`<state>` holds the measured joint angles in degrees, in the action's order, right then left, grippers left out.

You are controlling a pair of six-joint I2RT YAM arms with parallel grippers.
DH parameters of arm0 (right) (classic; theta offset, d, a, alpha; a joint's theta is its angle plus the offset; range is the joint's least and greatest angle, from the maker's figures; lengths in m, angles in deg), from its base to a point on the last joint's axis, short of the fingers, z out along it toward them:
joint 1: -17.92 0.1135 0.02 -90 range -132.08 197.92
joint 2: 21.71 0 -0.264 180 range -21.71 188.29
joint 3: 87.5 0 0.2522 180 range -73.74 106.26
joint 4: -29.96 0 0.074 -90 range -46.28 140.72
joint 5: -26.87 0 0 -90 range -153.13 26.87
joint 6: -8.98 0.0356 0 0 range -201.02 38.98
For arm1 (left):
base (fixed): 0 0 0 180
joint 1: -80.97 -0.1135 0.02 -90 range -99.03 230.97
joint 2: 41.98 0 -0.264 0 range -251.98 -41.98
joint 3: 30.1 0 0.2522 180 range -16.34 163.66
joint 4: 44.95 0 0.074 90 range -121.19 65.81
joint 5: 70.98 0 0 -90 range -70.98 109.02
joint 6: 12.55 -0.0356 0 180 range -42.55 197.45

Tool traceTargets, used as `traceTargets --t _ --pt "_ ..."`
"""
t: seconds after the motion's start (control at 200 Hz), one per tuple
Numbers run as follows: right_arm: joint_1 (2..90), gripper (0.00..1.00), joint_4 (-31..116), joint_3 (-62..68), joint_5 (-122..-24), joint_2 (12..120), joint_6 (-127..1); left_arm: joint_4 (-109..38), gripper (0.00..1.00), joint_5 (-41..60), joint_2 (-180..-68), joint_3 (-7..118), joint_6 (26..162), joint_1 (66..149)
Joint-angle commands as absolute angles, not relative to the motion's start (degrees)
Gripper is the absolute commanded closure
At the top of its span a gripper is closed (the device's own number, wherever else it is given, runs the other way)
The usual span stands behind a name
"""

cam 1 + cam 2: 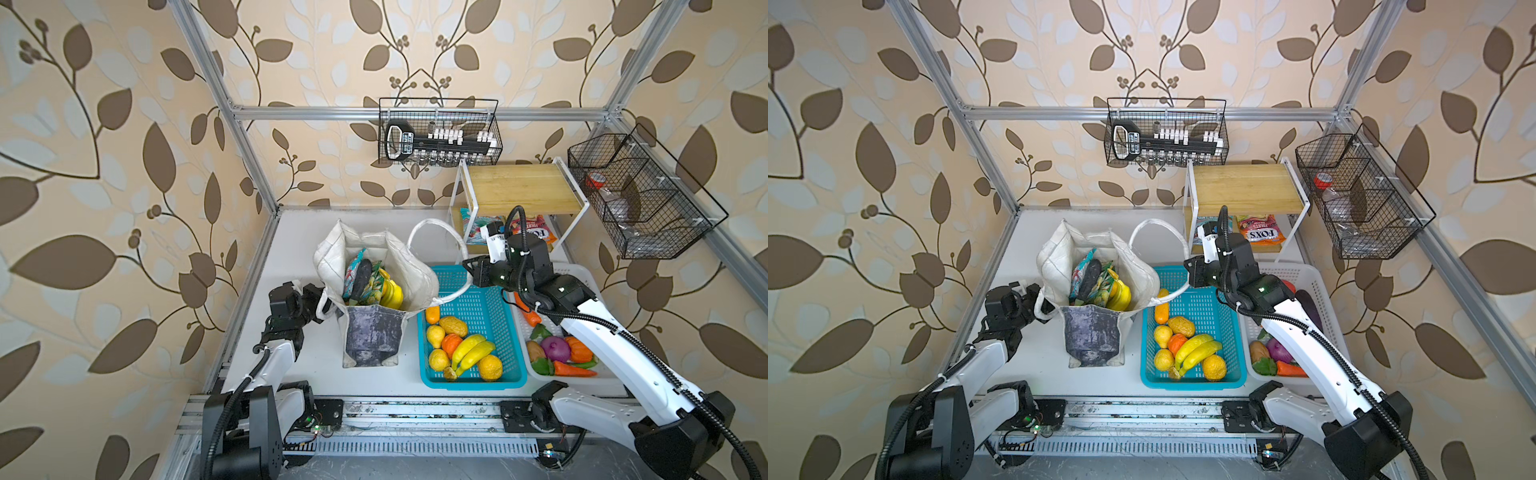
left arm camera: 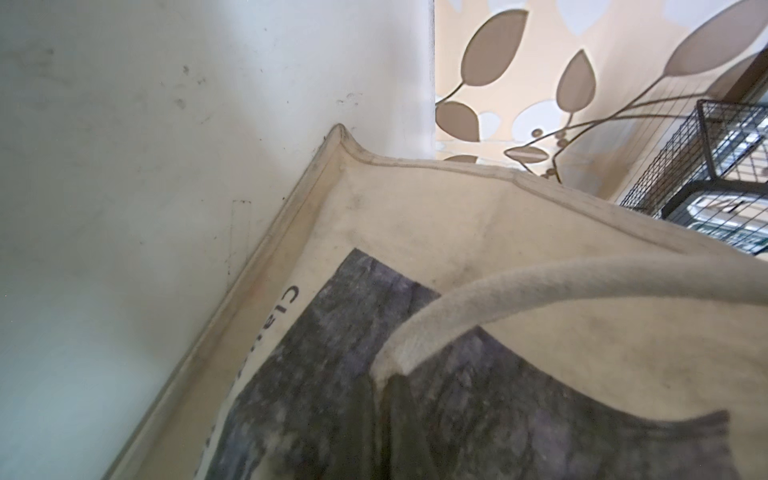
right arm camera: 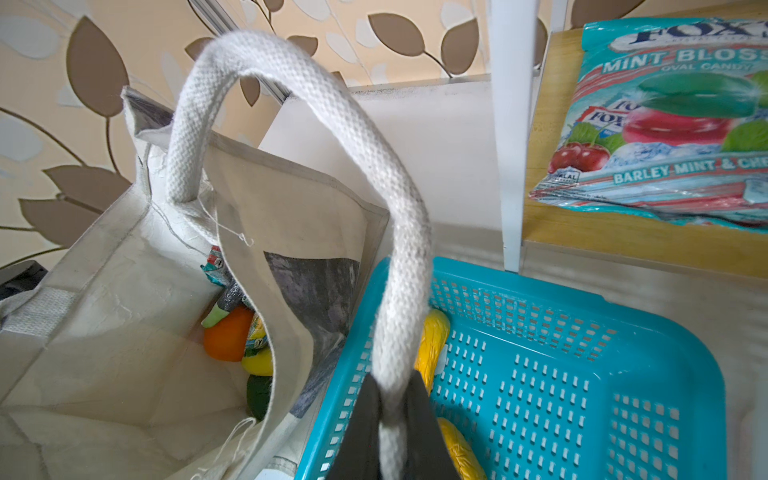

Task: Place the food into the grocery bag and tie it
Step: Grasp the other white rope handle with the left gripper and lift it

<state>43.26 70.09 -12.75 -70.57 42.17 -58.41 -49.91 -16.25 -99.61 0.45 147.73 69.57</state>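
Leaf-patterned wallpaper (image 1: 124,62), aluminium frame (image 1: 311,113), white tabletop (image 1: 291,249).

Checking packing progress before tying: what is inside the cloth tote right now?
Inside the tote: a yellow banana bunch, green-yellow and teal snack packets, a dark oblong piece, and a round orange piece in the right wrist view. Anything beneath them is covered.

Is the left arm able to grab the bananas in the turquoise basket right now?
Probably not. The left gripper is shut on a bag handle, and the grocery bag stands between it and the bananas.
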Motion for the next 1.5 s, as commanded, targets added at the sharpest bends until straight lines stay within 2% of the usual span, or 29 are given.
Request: traceTargets --t 0.0,0.19,0.275,0.48,0.65,0.73,0.83,0.9,0.995,1.245,1.495 --pt "42.6 1.0 70.3 -12.0 -69.2 42.1 -59.5 -39.2 1.0 -15.1 -94.9 4.0 143.1 67.7" --pt "41.3 1.0 71.0 -11.6 -69.2 41.5 -60.1 -33.6 1.0 -18.0 -88.9 4.2 141.7 61.5" --pt "40.7 1.0 71.3 -11.4 -69.2 41.2 -60.3 -26.6 1.0 -20.2 -86.7 7.2 138.5 58.1" --pt "40.2 1.0 71.0 -9.4 -68.7 40.1 -59.9 -2.0 1.0 -6.2 -81.4 23.4 122.9 57.0" --pt "40.4 1.0 72.1 -4.8 -68.1 40.7 -60.8 6.5 1.0 -4.4 -83.0 38.5 117.5 57.0" --pt "43.4 1.0 72.1 -2.8 -63.8 40.1 -63.8 6.0 1.0 -7.9 -84.7 43.8 116.8 57.0" --pt "48.2 1.0 70.6 -0.7 -59.4 40.6 -68.9 1.7 1.0 -18.6 -89.0 49.4 120.9 57.5" --pt "48.3 1.0 68.7 0.2 -65.0 41.9 -68.9 0.5 1.0 -23.0 -92.3 53.6 123.2 59.8" --pt "49.6 1.0 65.7 1.3 -72.0 44.2 -68.3 0.5 1.0 -20.8 -95.0 58.0 122.5 66.4" --pt "57.5 1.0 60.2 3.6 -77.7 52.7 -70.3 -0.2 1.0 -18.3 -104.1 65.3 121.2 83.4" --pt "60.7 1.0 52.0 2.9 -84.7 60.8 -69.6 4.1 1.0 -14.0 -112.0 73.6 117.2 94.4"
